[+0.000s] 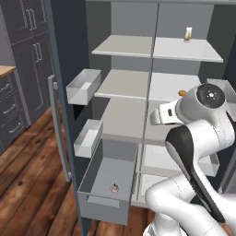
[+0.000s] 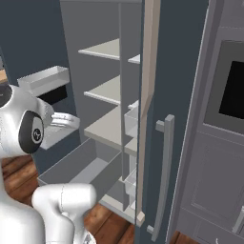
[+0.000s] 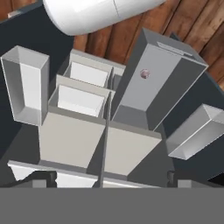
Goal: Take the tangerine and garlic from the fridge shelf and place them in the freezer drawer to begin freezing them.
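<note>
Garlic point(image 1: 114, 187) lies in freezer drawer point(image 1: 94, 177); tangerine point(image 1: 182, 92) on fridge shelf point(image 1: 161, 87); gripper is empty.

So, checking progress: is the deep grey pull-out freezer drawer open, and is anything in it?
Open: the deep grey freezer drawer is pulled out; the pinkish-white garlic bulb lies inside.

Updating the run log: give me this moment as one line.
garlic: in freezer drawer | tangerine: on fridge shelf | gripper: empty, above fridge interior | next: probably tangerine
</note>
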